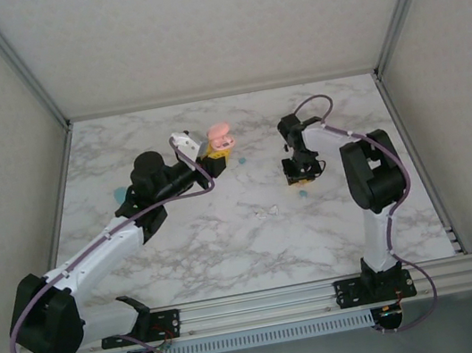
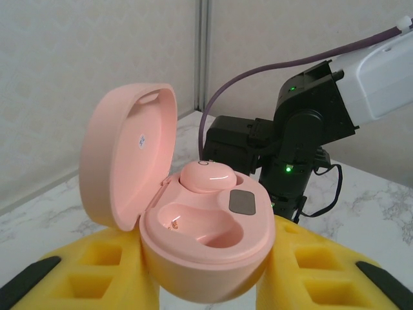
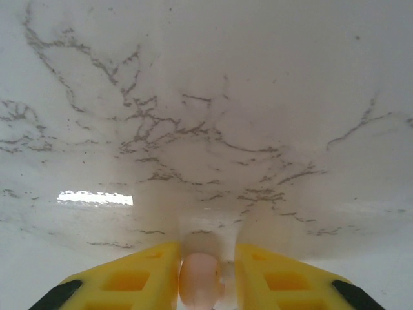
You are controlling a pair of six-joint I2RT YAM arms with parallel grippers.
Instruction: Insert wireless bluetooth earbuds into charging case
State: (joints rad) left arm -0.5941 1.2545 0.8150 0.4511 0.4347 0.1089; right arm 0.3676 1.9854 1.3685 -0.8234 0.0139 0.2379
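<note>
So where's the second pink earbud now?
In the right wrist view the earbud sits between the right gripper's fingers, close to the table, at the bottom centre.

light: bright, even | glare: white streak on marble table [image 3: 95, 197] | foreground: soft

The right end effector [image 3: 205, 253] has a pink earbud [image 3: 197, 279] between open yellow fingers [image 3: 129, 284] over the marble table [image 3: 206, 116].

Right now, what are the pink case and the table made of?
Pink case: looks like smooth, matte moulded plastic; even colour, soft sheen. Table: looks like polished marble, or a marble-look print; grey veins, a bright reflected light.
</note>
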